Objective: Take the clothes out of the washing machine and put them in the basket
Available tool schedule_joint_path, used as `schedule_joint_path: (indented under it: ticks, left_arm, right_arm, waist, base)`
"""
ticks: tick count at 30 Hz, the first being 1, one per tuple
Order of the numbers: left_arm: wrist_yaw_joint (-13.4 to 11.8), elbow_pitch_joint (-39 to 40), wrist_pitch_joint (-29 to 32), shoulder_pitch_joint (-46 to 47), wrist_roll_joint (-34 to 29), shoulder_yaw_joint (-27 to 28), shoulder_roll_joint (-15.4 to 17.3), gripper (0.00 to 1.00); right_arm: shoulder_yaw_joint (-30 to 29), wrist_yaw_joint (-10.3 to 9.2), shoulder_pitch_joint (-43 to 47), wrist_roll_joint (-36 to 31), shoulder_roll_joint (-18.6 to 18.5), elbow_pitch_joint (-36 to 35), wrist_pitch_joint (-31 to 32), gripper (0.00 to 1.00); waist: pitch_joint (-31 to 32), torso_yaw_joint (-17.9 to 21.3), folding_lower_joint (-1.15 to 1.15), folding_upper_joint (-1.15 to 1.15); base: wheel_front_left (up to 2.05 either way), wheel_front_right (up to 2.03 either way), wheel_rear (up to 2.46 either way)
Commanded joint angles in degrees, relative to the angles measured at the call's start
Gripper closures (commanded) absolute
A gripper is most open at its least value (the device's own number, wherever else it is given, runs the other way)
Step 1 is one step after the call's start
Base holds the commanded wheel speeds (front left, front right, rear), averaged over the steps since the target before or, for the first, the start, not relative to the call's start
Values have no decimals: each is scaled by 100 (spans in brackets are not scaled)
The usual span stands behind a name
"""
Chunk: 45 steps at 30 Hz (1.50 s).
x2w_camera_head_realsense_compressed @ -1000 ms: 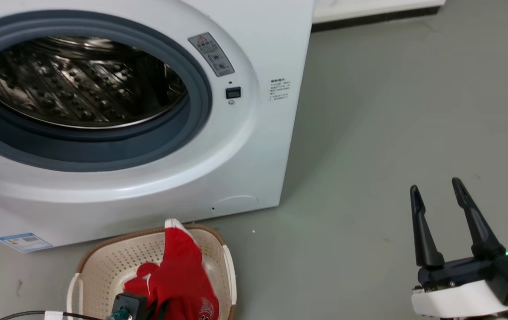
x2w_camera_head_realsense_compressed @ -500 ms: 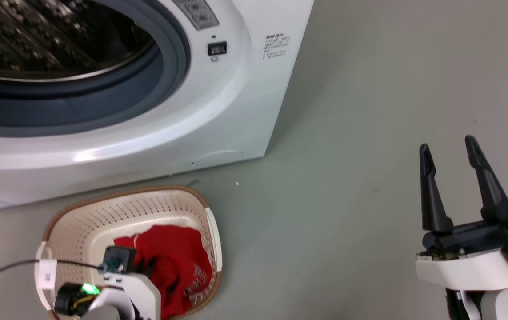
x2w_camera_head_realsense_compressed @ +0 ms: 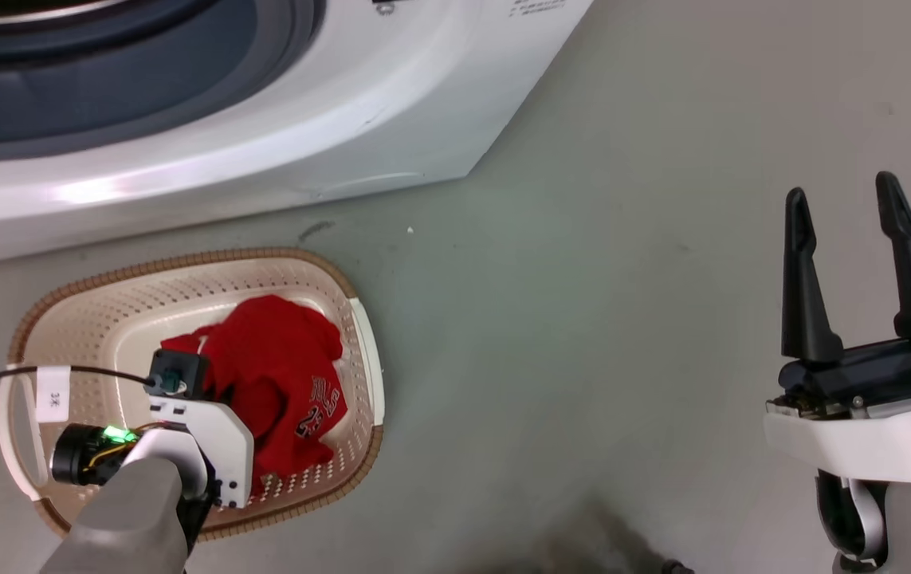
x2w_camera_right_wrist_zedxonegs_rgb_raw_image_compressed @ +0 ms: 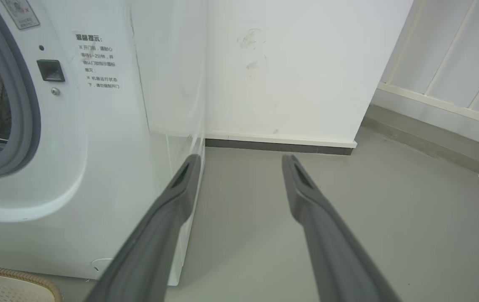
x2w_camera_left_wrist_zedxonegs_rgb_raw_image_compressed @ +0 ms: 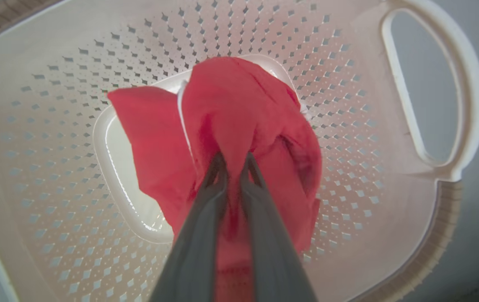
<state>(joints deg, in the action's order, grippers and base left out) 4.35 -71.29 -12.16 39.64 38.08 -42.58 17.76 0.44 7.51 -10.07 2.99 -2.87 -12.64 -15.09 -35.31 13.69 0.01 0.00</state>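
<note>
One jersey is settling into basket, lower left, no longer dangling; L gripper still pinching it, release pending; R gripper idling wide.

The jersey is soft red cloth, matt and creased into loose folds. The basket around it is smooth cream plastic with a faint sheen, and its rim is brown with a rough woven look. At the upper left of the head view, the washing machine is glossy white and glints with light. Its gasket looks like dull grey rubber. The floor is matt grey and faintly scuffed. My left gripper and right gripper are dark, smooth and matt.
</note>
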Motion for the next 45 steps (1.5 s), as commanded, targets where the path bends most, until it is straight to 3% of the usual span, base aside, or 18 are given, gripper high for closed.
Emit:
schedule_joint_path:
  ticks: [1,11,12,13,27,36,45]
  left_arm:
    - [-13,-62,50,127,33,6,11,100]
    - [-113,-198,124,338,50,-25,-3,100]
    - [-125,-203,73,348,28,-41,16,65]
    - [-149,-207,15,340,12,-46,24,0]
    - [-194,-110,-302,-443,21,-54,-244,0]
    - [-523,1160,-304,-1360,-336,524,-163,0]
    - [-860,2654,-305,-2391,-1161,1561,-181,0]
  right_arm:
    - [-14,-4,-117,21,0,-24,-12,0]
    - [-17,-4,-299,79,-1,-88,-12,0]
    - [-18,-4,-294,87,-1,-81,-12,0]
    - [-15,-4,-289,88,-1,-60,-12,0]
    - [119,-4,184,-43,-2,266,-12,0]
    - [125,-4,675,-199,-2,413,-12,0]
    - [99,-4,1147,-299,-1,542,-12,0]
  waist:
    - [-224,-33,-1,0]
    - [-524,-9,-1,0]
    - [-522,-9,-1,0]
    - [-497,-12,-1,0]
    - [774,-219,-1,0]
    - [1684,-416,-1,0]
    - [2422,-655,-1,0]
  base:
    - [0,0,0]
    - [0,0,0]
    - [0,0,0]
    - [0,0,0]
    - [0,0,0]
    - [0,0,0]
    - [0,0,0]
